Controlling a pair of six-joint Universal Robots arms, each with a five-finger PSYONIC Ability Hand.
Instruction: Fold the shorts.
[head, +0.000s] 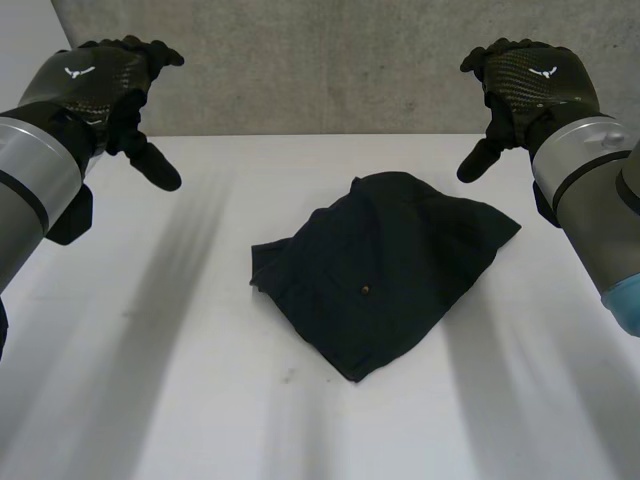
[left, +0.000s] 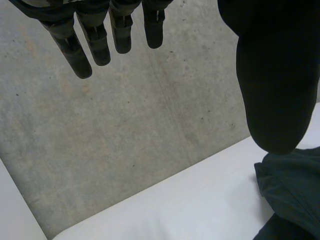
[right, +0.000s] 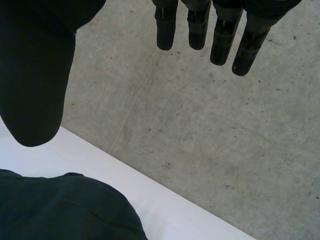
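The shorts lay rumpled in the middle of the bench. My left hand hovered at their ten o'clock and my right hand at their two, both spread wide and empty. I judged it best to smooth the cloth flat first, then pinch opposite edges evenly.

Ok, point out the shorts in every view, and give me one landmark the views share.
Head view: the shorts lie bunched mid-table, between the raised left hand and right hand, touched by neither.
Left wrist view: the shorts lie just past the open left hand's thumb tip.
Right wrist view: the shorts lie just past the open right hand's thumb tip.
Shared landmark: the white table, its far edge meeting the grey concrete wall.
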